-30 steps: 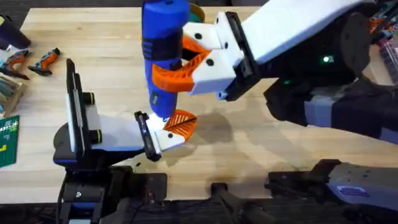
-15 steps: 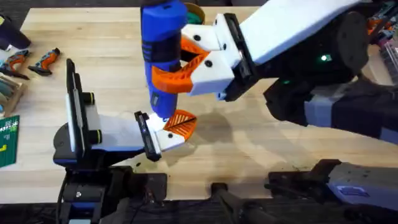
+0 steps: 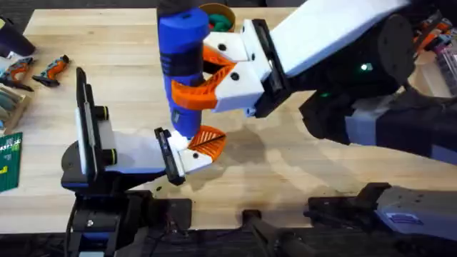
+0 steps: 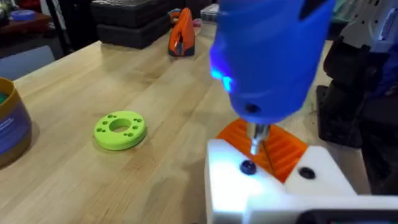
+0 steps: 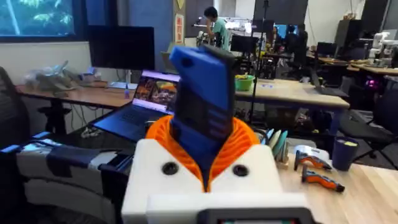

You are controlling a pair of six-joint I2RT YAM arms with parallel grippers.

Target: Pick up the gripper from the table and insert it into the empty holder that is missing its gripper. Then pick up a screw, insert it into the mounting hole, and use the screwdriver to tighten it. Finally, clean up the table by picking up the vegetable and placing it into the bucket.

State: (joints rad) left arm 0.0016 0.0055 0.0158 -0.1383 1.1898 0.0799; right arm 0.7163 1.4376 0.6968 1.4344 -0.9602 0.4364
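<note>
Above the wooden surface [image 3: 300, 171], the blue pen-shaped screwdriver [image 3: 182, 57] is clamped upright by the right hand [image 3: 207, 75], its tip at the white holder [image 4: 273, 186]; the left hand is closed.

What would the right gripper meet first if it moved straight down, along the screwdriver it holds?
Probably the screw in the holder: in the left wrist view the tip of the screwdriver, held by the right gripper, stands just above it, though depth is unclear.

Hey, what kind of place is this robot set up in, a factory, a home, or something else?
Most likely a robotics lab or shared workshop, not a home. Behind the right gripper, shut on the blue screwdriver, stand long workbenches, an open laptop and monitors. Hand tools lie on the wooden table.
</note>
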